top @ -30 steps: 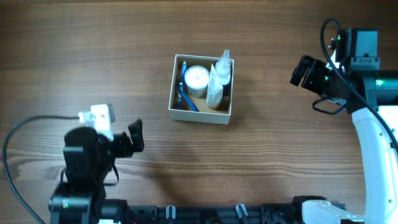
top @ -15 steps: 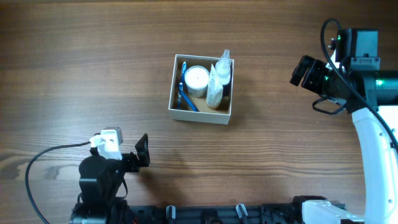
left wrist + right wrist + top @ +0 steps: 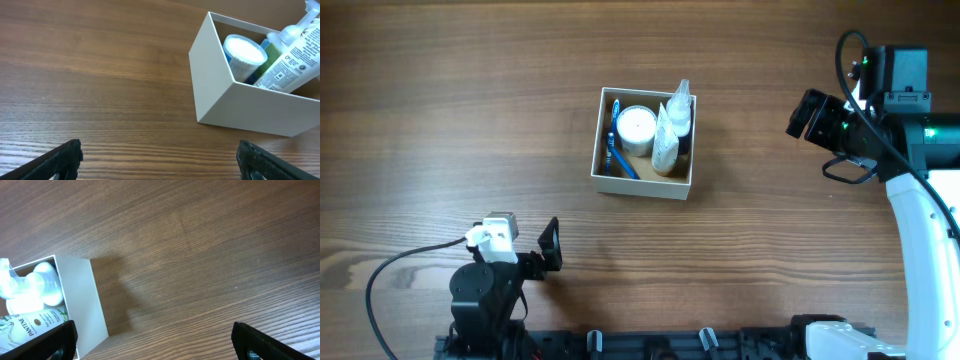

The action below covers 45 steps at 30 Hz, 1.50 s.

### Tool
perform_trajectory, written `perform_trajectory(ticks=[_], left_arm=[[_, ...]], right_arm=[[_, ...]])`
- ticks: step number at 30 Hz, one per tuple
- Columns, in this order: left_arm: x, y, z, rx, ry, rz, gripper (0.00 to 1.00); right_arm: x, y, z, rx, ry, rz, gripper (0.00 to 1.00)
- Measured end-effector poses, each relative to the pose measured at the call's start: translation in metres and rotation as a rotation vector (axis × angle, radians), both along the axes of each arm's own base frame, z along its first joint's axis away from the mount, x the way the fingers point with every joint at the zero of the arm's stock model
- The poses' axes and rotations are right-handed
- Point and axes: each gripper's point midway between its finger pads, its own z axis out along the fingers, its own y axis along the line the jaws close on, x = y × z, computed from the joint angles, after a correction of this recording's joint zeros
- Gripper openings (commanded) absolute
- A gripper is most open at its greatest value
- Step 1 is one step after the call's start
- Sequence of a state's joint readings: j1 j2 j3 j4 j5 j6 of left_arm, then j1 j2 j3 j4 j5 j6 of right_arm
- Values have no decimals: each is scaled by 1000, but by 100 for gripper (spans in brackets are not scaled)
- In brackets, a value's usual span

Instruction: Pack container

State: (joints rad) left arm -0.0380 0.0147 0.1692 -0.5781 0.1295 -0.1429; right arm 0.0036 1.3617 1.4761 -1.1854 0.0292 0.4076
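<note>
The container point(image 3: 640, 187) lies well ahead of the released left gripper point(image 3: 551, 245); the released right gripper point(image 3: 808, 113) stands about as far off.

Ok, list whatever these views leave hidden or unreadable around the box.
- Overhead: the container floor, covered by the jar, tube and bottle.
- Overhead: the blue item, too small to identify.
- Left wrist: the tube's print, too small to read, partly cut off by the right edge.
- Right wrist: most of the container, cut off by the left edge.
</note>
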Motion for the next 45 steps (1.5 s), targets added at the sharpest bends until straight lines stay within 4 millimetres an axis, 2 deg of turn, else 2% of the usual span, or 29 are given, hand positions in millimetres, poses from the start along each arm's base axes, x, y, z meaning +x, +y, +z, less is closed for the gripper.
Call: perform_trajectory(ticks=[30,32,35,41,45], left_arm=[[-2,0,-5,1,21,0,100],[-2,0,-5,1,21,0,100],[-2,0,-5,1,22,0,100],[-2,0,-5,1,22,0,100],[-2,0,-5,1,22,0,100]], right_arm=[[0,-1,2,-6,-10,0,100],[1,-3,11,-27,-50,12,100],[1,-3,42,-71,-179,79,100],[-36,4,101,-158,-395,228,100],[-55,5,126,-223,-528,274,100]])
